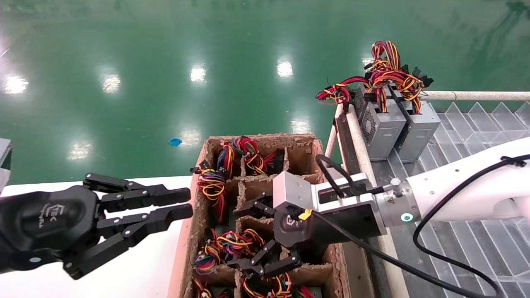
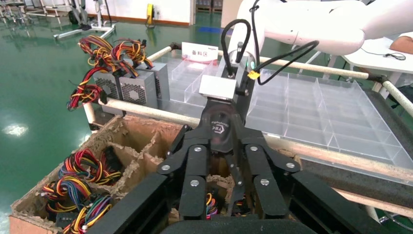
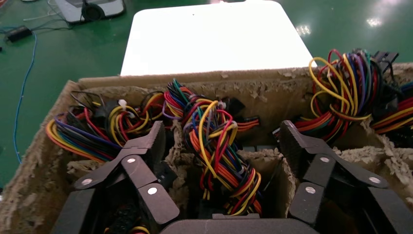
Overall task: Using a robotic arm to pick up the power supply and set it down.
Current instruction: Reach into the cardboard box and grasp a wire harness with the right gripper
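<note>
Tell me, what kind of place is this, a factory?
Probably a factory or workshop floor. There's a shiny green floor, a cardboard box with compartments full of wire bundles, and grey power supplies set by clear plastic trays. The right hand hovers open over the box.

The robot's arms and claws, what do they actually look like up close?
The right arm is a smooth white tube ending in a silver metal block, with a lit green ring, a yellow warning sticker and a black cable looping alongside. The right gripper and the left gripper are both black, built of jointed links with silver rivets, and carry a white logo on the palm housing.
</note>
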Motion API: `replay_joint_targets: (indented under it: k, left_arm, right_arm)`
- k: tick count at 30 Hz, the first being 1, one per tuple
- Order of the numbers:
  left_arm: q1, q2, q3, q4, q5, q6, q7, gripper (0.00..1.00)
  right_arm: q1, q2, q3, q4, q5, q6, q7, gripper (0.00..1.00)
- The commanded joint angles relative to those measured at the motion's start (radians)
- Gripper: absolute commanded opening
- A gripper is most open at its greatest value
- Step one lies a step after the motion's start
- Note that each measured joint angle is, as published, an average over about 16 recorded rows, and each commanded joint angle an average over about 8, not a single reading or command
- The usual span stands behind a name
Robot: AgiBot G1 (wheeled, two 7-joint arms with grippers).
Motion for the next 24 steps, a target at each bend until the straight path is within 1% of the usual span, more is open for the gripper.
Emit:
replay_joint_targets:
  k: [1, 11, 24]
  left_arm:
    - [0.0, 0.0, 0.0, 0.0, 0.0, 0.0, 0.0, 0.0]
    - [0.0, 0.0, 0.0, 0.0, 0.0, 0.0, 0.0, 0.0]
    - [0.0, 0.0, 0.0, 0.0, 0.0, 0.0, 0.0, 0.0]
  right_arm:
    - [0.003, -0.007, -0.005, -0.008, -0.01, 0.005, -0.002, 0.0]
    - [0.011, -0.013, -0.013, -0.015, -0.024, 0.012, 0.0, 0.0]
    - [0.04, -0.01, -0.028, -0.024, -0.05, -0.004, 0.001, 0.0]
